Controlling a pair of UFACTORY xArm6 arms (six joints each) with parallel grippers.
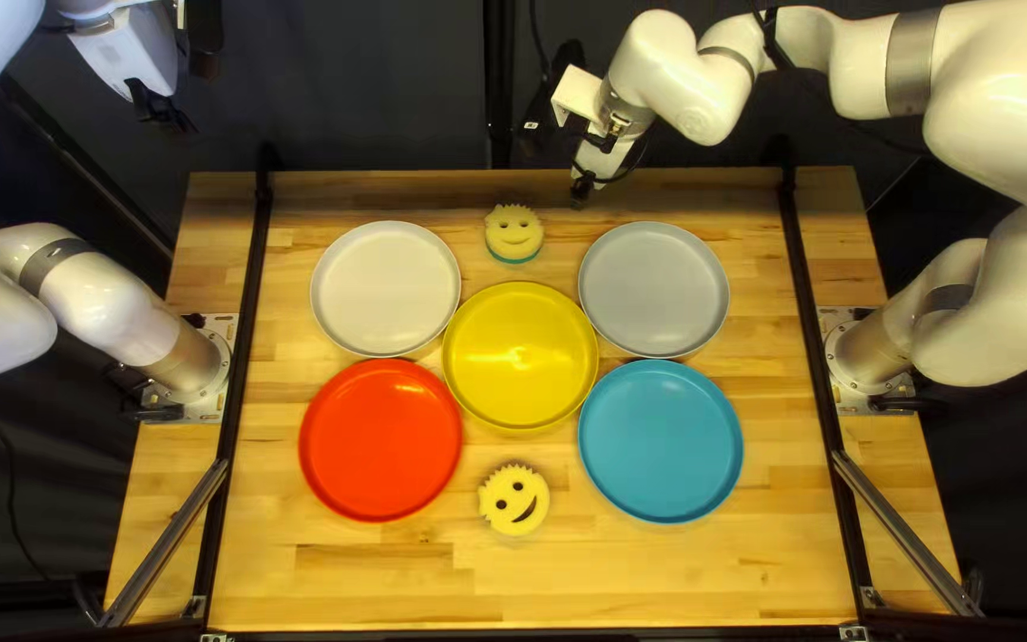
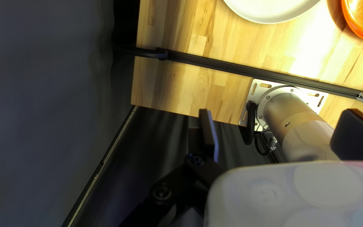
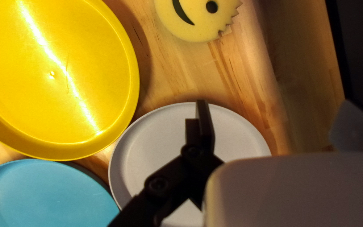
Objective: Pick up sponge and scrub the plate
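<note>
My left gripper (image 1: 163, 113) is raised beyond the table's far left corner; in the left wrist view the left gripper (image 2: 280, 126) stands open and holds nothing. Over the far edge hangs my right gripper (image 1: 591, 178); in its wrist view the right gripper (image 3: 276, 117) is open, with the grey plate (image 3: 152, 147) below one finger. A smiling yellow sponge (image 1: 514, 231) with a teal underside lies between the white plate (image 1: 385, 289) and grey plate (image 1: 654, 290); the right wrist view shows this sponge (image 3: 190, 21). Another yellow sponge (image 1: 514, 499) lies nearer the front, below the yellow plate (image 1: 521, 356).
A red plate (image 1: 380, 440) and a blue plate (image 1: 660, 441) flank the front sponge. Black rails (image 1: 246, 333) run along both table sides. Beside my left gripper, its wrist view shows the left arm's base (image 2: 288, 105).
</note>
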